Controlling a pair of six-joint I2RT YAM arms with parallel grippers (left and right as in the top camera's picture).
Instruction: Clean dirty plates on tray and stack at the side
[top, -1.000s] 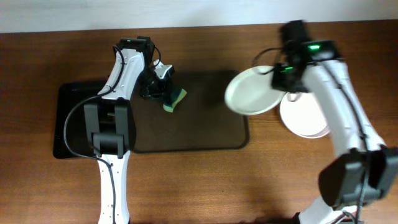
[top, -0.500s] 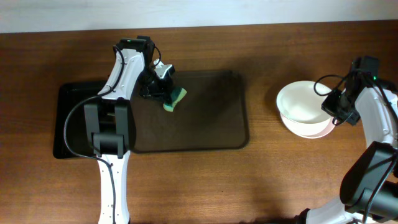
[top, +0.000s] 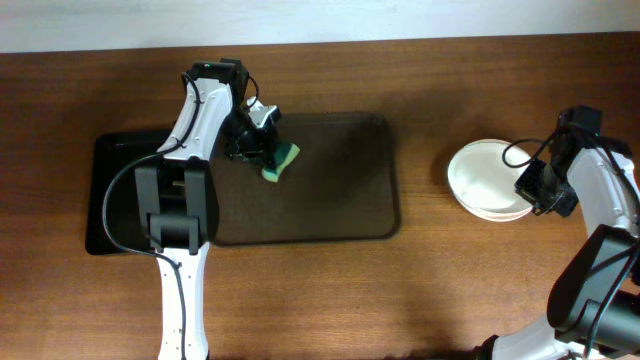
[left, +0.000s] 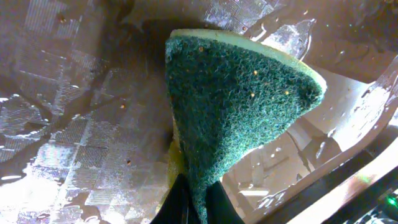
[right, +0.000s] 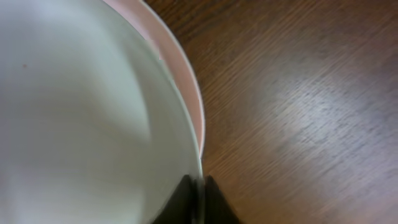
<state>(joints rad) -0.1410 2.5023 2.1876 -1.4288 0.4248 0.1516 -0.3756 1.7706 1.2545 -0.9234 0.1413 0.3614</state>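
White plates (top: 485, 180) lie stacked on the table at the right, off the tray. My right gripper (top: 535, 190) is starting to open at the rim of the top plate (right: 81, 112), which rests over the plate below (right: 186, 93). The dark brown tray (top: 330, 190) in the middle holds no plates. My left gripper (top: 260, 145) is shut on a green and yellow sponge (top: 282, 160), held over the tray's far left part. In the left wrist view the sponge (left: 236, 106) fills the middle above the wet tray (left: 74, 124).
A smaller black tray (top: 110, 195) lies left of the brown tray, under my left arm. Bare wooden table (right: 311, 93) lies right of the plate stack and along the front.
My right gripper carried the plate from above the tray's right edge to the stack and lowered it there. The left gripper and sponge have not moved.
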